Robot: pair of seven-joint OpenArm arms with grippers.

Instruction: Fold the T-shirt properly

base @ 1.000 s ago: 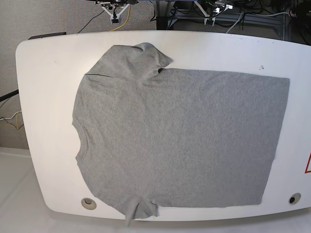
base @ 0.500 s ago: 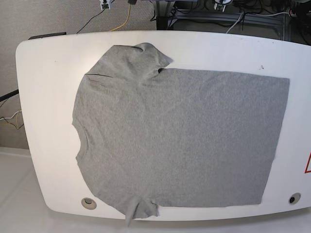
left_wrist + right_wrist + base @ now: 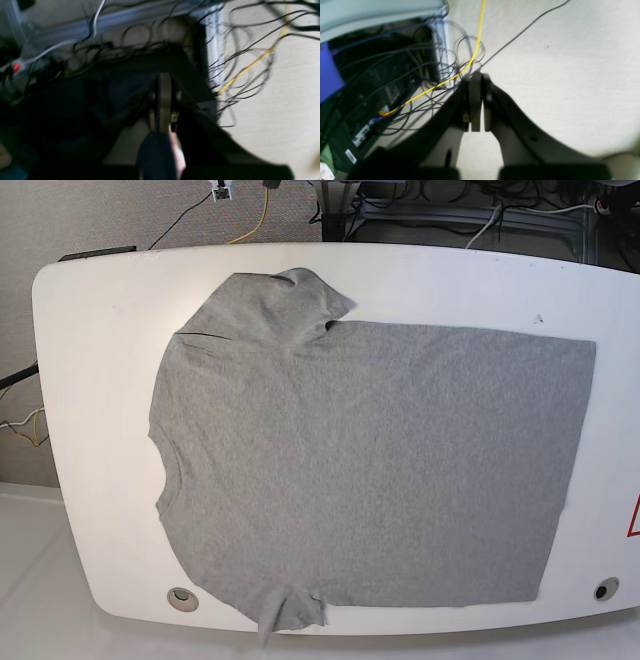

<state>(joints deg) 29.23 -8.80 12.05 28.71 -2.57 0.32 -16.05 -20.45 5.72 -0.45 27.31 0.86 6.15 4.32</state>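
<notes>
The grey T-shirt [image 3: 370, 470] lies spread flat on the white desk [image 3: 90, 360], unfolded, with neither arm over it. Going across the base view from the left: the neckline curves at the shirt's left edge, one short sleeve [image 3: 285, 300] is bunched and creased toward the desk's far edge, and the other sleeve [image 3: 290, 610] is crumpled at the near edge, its tip hanging slightly over the rim. From there the body of the shirt runs right in a broad, fairly smooth sheet, ending in a straight hem close to the desk's right end. Two round grommet holes sit in the near corners of the desk, one just beside the near sleeve [image 3: 182, 599], one past the hem [image 3: 606, 589].

Both arms are off beyond the far side, away from the cloth. The right gripper [image 3: 478, 82] has its jaws pressed together with nothing between them; beyond its tips are pale carpet [image 3: 557, 62], a yellow cable [image 3: 470, 62] and a tangle of dark cables to its left. The left gripper [image 3: 162, 82] is likewise pressed together and empty, blurred and in shadow, with looping black wires and a yellow cable [image 3: 250, 65] on the carpet to its right. The shirt shows in neither wrist view.
</notes>
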